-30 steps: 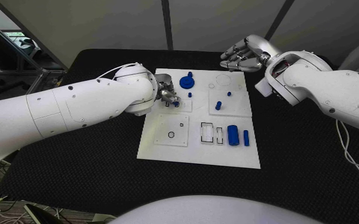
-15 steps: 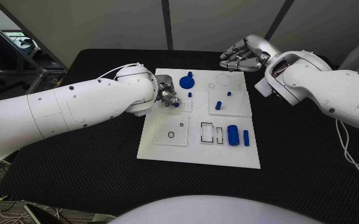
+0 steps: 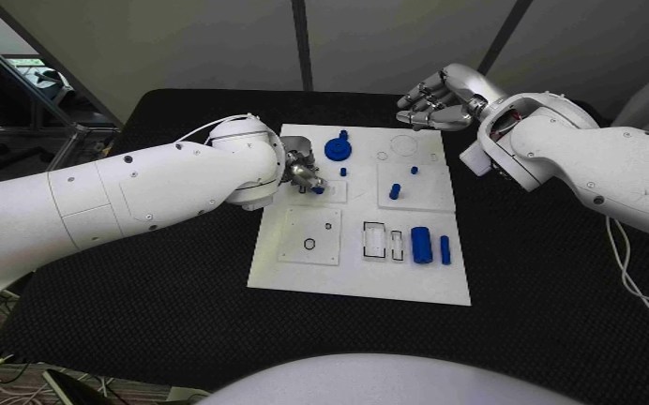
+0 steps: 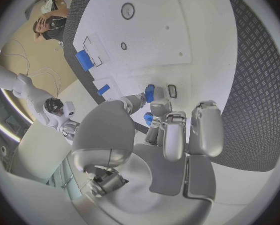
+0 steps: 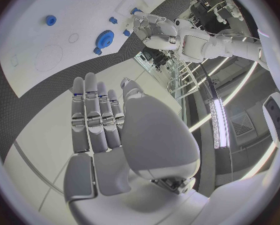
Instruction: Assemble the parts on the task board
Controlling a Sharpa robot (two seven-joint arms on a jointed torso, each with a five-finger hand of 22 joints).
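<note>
White board [image 3: 354, 278] lying flat mid-table. Blue gear [image 3: 337, 149] sitting near its far edge, a round outline [image 3: 403, 145] beside it. Small blue pegs [image 3: 395, 191] standing upright on the raised right panel. Blue cylinder [image 3: 421, 244] and thinner bar [image 3: 445, 249] lying side by side, just beside two rectangular slots [image 3: 373, 239]. Two dark-outlined holes in the near-left panel.

Black textured surface [image 3: 162, 283] in front of me. White task board [image 3: 358, 278] lies flat on it, about centered, long side running away from me. Dark surface shows on all sides of the board, wider margins to my left and right than at the far edge.
</note>
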